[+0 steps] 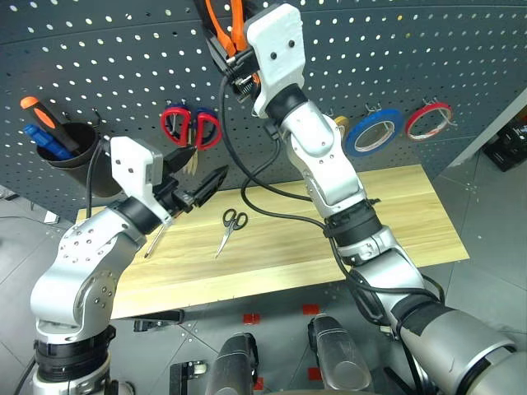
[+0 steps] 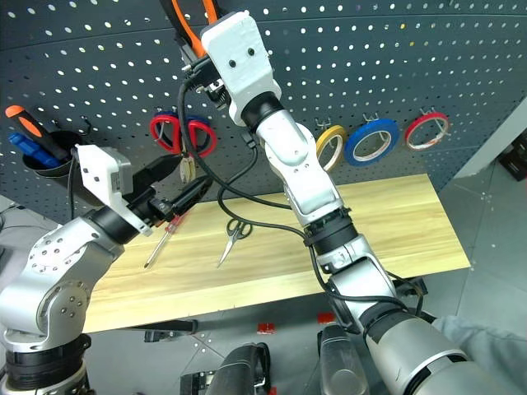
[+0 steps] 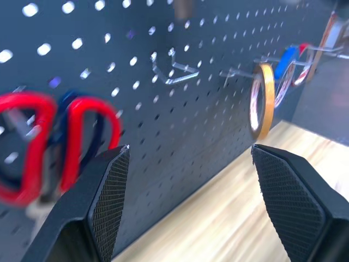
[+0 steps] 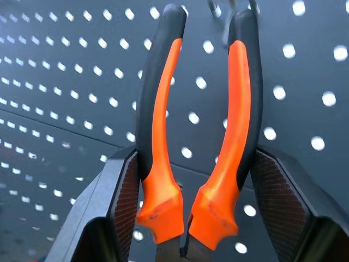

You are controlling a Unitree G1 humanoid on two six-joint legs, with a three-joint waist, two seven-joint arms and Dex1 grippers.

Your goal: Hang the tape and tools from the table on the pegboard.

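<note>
Orange and blue screwdrivers (image 1: pixel 41 127) standing in a black cup (image 1: pixel 70 152) at the pegboard's (image 1: pixel 123 66) left edge. Left gripper (image 1: pixel 198 183) hovering wide open and empty above the table's (image 1: pixel 395 222) back-left corner, near red-handled scissors (image 1: pixel 191 125) hanging on the board. Red-handled screwdriver (image 2: pixel 162 239) and small black scissors (image 1: pixel 231 227) lying on the tabletop toward its left end. Right gripper (image 4: pixel 188 196) clamping orange-and-black pliers (image 4: pixel 199 125), handles up against the board. Yellow roll (image 2: pixel 330 145), blue tape (image 1: pixel 372 132), red roll (image 1: pixel 428 120) hanging toward the right edge.
</note>
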